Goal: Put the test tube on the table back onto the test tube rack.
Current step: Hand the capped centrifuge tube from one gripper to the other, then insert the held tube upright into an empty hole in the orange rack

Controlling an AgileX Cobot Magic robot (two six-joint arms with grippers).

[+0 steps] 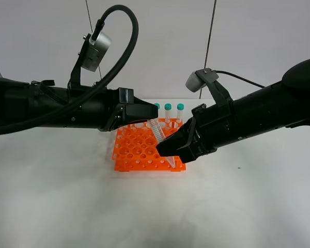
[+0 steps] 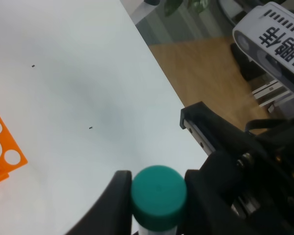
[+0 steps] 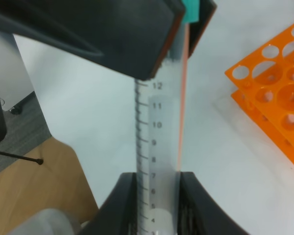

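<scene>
The test tube (image 1: 157,132) hangs tilted over the orange test tube rack (image 1: 134,150), its pointed tip by the rack's front right corner. My left gripper (image 1: 148,117) is shut on its teal cap end, and the cap (image 2: 159,192) sits between the fingers in the left wrist view. My right gripper (image 1: 168,147) is shut on the tube's lower body. In the right wrist view the graduated tube (image 3: 157,132) runs from my right gripper (image 3: 157,196) up to the left gripper's fingers (image 3: 112,34). The white table (image 1: 67,196) lies below.
Three teal-capped tubes (image 1: 168,107) stand in the rack's back row. The rack's corner shows in the left wrist view (image 2: 2,159) and in the right wrist view (image 3: 279,103). The table's edge (image 2: 161,83) borders a wooden floor. The right arm's camera (image 2: 274,39) is close by.
</scene>
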